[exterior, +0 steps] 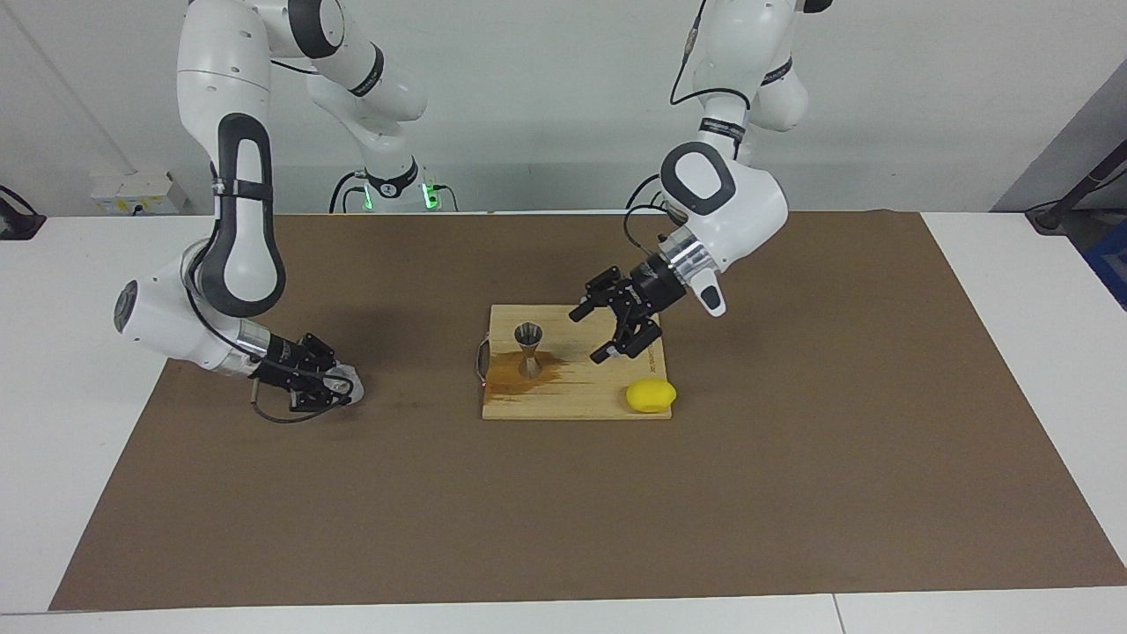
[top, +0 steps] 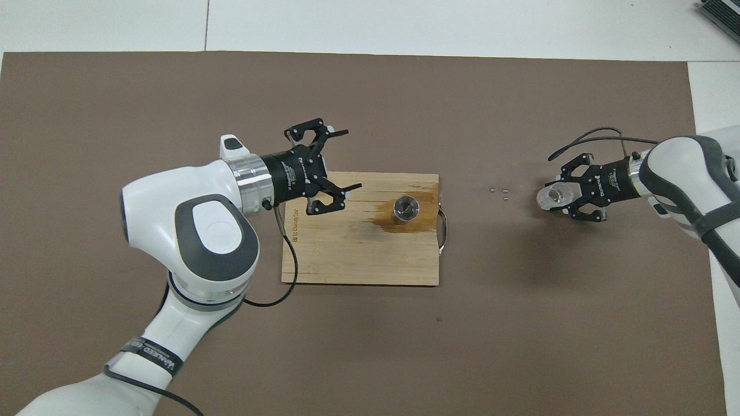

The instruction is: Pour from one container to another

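Note:
The silvery hourglass jigger (exterior: pixel 529 349) stands upright on a wooden board (exterior: pixel 572 401), on a brown wet stain. It also shows in the overhead view (top: pixel 406 208). My right gripper (exterior: pixel 339 385) is low at the mat toward the right arm's end of the table, shut on the small clear plastic cup (exterior: pixel 346 384). The cup (top: pixel 550 196) sits between the fingers of the right gripper (top: pixel 559 196). My left gripper (exterior: pixel 588 336) is open and empty, up over the board beside the jigger; it also shows in the overhead view (top: pixel 354 159).
A yellow lemon (exterior: pixel 651 395) lies at the board's corner toward the left arm's end. The board (top: pixel 358 260) has a metal handle (top: pixel 444 222) on the side toward the cup. A few tiny beads (top: pixel 498 190) lie on the brown mat (top: pixel 370 346) between board and cup.

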